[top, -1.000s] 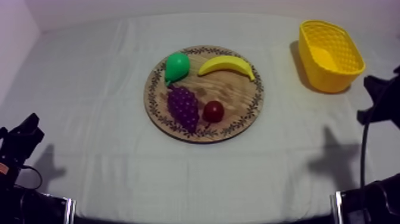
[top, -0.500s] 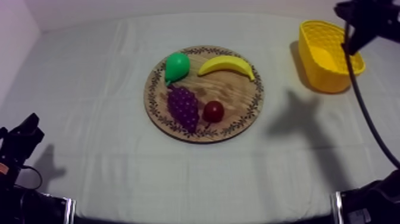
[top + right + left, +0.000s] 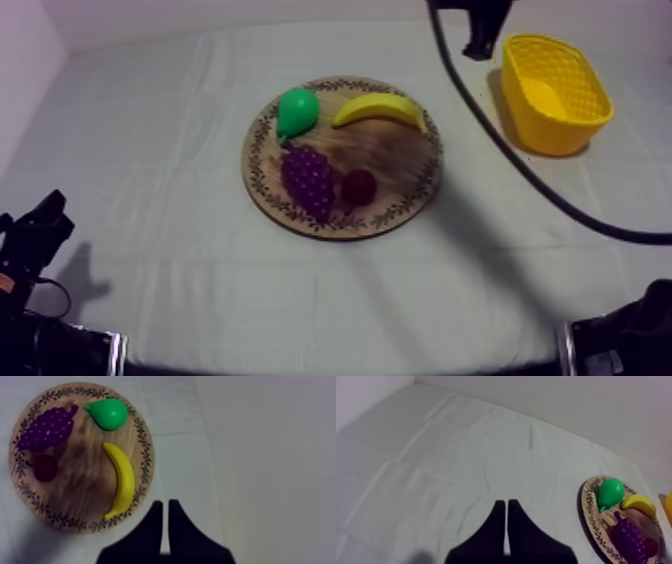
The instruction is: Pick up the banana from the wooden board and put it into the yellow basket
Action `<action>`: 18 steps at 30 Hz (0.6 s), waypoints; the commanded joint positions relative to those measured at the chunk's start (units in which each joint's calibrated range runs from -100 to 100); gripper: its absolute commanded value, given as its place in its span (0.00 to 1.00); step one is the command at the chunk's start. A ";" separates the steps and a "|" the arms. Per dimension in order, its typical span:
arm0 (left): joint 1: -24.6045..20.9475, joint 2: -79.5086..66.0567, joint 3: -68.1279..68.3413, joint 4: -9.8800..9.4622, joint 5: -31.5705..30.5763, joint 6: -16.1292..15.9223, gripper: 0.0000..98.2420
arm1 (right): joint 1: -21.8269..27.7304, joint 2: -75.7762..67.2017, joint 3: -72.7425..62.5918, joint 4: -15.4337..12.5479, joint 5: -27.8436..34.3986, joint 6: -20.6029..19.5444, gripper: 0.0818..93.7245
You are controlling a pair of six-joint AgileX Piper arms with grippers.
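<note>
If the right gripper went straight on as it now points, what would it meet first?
Likely the bare cloth just outside the rim of the wooden board, narrowly missing the banana; depth is unclear.

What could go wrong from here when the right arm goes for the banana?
1. The right gripper is shut; descending like that, it would likely shove the banana, not grasp it.
2. The banana lies near the rim of the wooden board; a push could slide it off.
3. The pear sits close to one banana end and might get knocked.
</note>
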 commanded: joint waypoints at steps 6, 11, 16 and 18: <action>-0.01 -0.03 0.02 0.01 -0.01 -0.02 0.00 | -0.81 9.60 -3.16 1.98 -0.57 -0.49 0.05; -0.01 -0.03 0.02 0.01 -0.01 0.01 0.00 | -0.35 12.66 0.44 3.24 -5.16 -1.90 0.06; -0.01 -0.03 0.02 0.01 -0.01 0.03 0.00 | 0.32 13.90 1.84 3.63 -6.34 -1.44 0.21; -0.01 -0.03 0.02 0.01 -0.01 0.03 0.00 | 0.83 14.04 1.83 2.82 -6.74 -0.10 0.40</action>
